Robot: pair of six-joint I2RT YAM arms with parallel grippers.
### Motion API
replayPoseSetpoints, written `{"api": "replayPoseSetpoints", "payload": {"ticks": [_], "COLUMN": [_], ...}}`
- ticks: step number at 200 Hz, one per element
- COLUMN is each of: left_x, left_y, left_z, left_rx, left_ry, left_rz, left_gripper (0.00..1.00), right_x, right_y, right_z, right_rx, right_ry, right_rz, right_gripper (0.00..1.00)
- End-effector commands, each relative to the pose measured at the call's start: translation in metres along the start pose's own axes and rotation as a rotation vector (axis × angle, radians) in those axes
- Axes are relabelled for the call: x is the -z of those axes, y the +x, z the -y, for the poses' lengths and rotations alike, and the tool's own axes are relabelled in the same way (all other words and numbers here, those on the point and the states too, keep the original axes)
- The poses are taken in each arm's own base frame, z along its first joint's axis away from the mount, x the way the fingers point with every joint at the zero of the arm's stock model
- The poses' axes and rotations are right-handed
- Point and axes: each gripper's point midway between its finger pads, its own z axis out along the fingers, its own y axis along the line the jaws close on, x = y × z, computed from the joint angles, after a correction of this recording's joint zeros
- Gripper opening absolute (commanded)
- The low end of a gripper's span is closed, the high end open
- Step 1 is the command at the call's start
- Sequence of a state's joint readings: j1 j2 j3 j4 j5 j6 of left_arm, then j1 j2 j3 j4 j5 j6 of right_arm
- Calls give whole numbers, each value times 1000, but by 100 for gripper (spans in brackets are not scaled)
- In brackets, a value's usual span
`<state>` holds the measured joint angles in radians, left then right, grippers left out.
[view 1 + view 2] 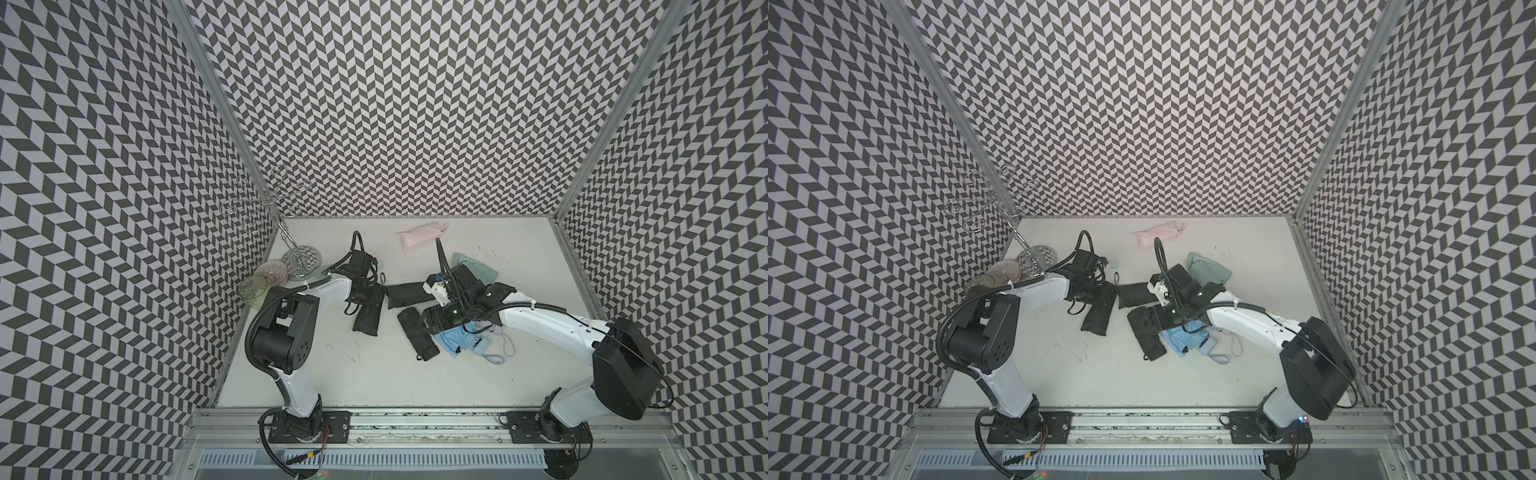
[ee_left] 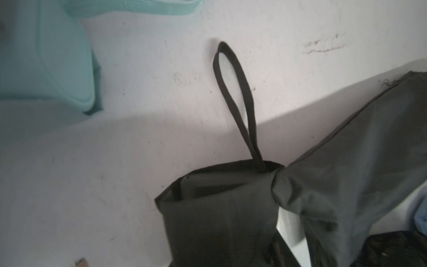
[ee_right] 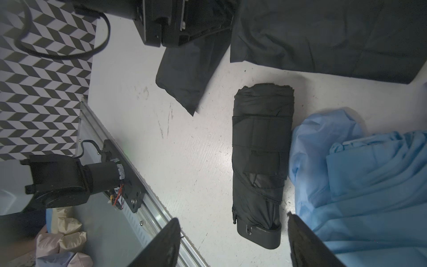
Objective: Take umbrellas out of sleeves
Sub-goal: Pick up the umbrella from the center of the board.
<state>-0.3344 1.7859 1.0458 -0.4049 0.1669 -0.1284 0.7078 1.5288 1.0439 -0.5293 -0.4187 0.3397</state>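
Taking the far wall as 12 o'clock in both top views, the left tool point(image 1: 366, 296) sits low over a black sleeve point(image 1: 366, 320) at 9 o'clock on the tabletop point(image 1: 374, 374). It seems to be clenched on something. The right tool point(image 3: 232, 218) is released, fingers spread either side of the handle end of a bare black umbrella point(image 3: 261, 150) near the centre and touching nothing.

Likely trouble: if the left tool pinches sleeve and contents together, nothing will slide out and the whole bundle will simply drag. The wrist loop point(image 2: 235, 92) lies loose at the sleeve mouth and could snag. The right tool's outer finger is just beside the light blue umbrella point(image 3: 358, 173), at 3 o'clock of the black one, so a descent could catch that loose cloth.

Only the left wrist view shows the sleeve's open mouth with a dark shape inside, possibly an umbrella. Only the right wrist view shows the spread fingers. The top views alone show the pink umbrella point(image 1: 422, 235) at 12 o'clock and the mint umbrella point(image 1: 476, 268) at 2 o'clock, the pink one well apart from either tool, the mint one close beside the right tool
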Motion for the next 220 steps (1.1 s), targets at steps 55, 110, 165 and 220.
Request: {"api": "replayPoseSetpoints", "payload": {"ticks": [55,110,165,220], "left_x": [14,30,51,75], "left_y": [14,2,-9,-25], "left_z": [11,20,29,50], "left_rx": [-90,-144,-280,-428], "left_ry": [33,65,90,170], "left_rz": [-63,0,90,192], "left_gripper": [32,28,25,18], "right_x": [33,45,63,79], "right_y": [-22,-24,-32,-41], "right_z": [7,8,13,17], "right_rx": [-7,-29,-49,-70], "right_ry": [-66,-116,-143,-185], "right_rz": [117,151,197,234], "right_gripper": [72,72,72,72]}}
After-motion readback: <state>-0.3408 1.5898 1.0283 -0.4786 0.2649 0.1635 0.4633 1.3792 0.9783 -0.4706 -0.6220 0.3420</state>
